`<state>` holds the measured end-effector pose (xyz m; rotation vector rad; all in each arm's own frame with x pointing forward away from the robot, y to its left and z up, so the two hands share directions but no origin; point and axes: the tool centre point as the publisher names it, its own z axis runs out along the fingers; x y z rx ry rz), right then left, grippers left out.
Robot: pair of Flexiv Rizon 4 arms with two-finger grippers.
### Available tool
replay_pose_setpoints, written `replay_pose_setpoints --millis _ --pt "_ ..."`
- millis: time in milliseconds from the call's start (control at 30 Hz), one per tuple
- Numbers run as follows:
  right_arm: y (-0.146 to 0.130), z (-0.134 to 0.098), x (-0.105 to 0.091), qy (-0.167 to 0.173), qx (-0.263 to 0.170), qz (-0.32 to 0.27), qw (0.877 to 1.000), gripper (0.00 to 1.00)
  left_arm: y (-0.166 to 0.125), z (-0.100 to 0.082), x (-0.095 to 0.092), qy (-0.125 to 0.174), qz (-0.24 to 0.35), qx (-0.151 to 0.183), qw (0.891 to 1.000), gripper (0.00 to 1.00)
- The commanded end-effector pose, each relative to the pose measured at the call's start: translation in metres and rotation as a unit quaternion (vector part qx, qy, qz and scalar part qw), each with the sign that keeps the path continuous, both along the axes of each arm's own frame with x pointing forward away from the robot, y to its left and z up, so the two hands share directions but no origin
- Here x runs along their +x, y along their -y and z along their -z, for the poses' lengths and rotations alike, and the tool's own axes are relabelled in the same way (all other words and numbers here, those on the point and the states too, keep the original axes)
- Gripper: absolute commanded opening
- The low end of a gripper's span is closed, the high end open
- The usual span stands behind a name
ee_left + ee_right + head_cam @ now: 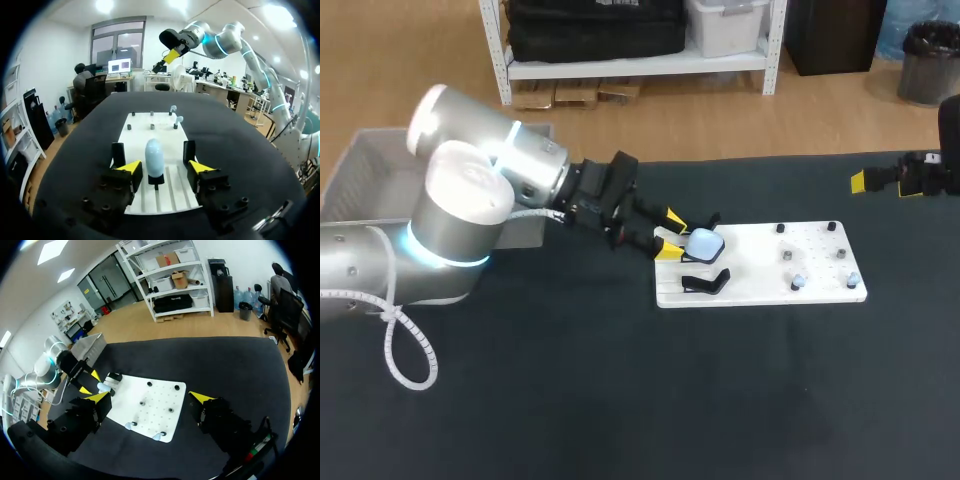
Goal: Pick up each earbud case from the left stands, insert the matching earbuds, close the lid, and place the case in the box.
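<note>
1. Hovering low at the left end of the white board (760, 268), my left pincer (672, 233) stands open, one yellow tip on each side of the pale blue earbud case (704, 243).
2. From my left wrist, the earbud case (154, 156) sits on end on a black stand (156, 181), squarely between my fingers (129, 168). A strip of white board (172, 187) shows on each side of it, so neither finger touches it and I grip nothing.
3. A second stand (705, 282), also black, lies on the board just beside the first, on the side nearer me.
4. Two pale earbuds (798, 283) (853, 279) stand at the board's right end, among small dark pegs (786, 256). They are well apart from the case.
5. My right pincer (880, 180) hangs near the far right edge of the table (620, 400), well apart from the board.
6. From my right wrist, the right pincer (151, 397) is spread wide with nothing held between its tips. It looks down on the board (150, 407), the case (104, 386) and my left pincer (86, 382) beyond it.
7. Off the table's far left corner sits the grey box (375, 170), behind my left arm.
</note>
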<state>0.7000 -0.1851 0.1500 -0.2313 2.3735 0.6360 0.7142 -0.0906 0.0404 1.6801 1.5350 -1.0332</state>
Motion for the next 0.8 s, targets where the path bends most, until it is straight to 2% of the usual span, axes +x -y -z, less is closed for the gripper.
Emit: replay_pose_setpoints --millis 33,333,800 --pt "0.000 0.000 0.000 0.000 0.000 0.000 1.000 1.00 0.007 0.009 0.004 -0.002 -0.001 0.001 1.000 0.56" --pt "0.000 0.000 0.000 0.000 0.000 0.000 1.000 1.00 0.013 0.014 0.012 -0.001 -0.014 0.004 1.000 0.47" --pt "0.000 0.000 0.000 0.000 0.000 0.000 1.000 1.00 0.023 0.018 0.013 -0.004 -0.018 0.004 1.000 0.45"
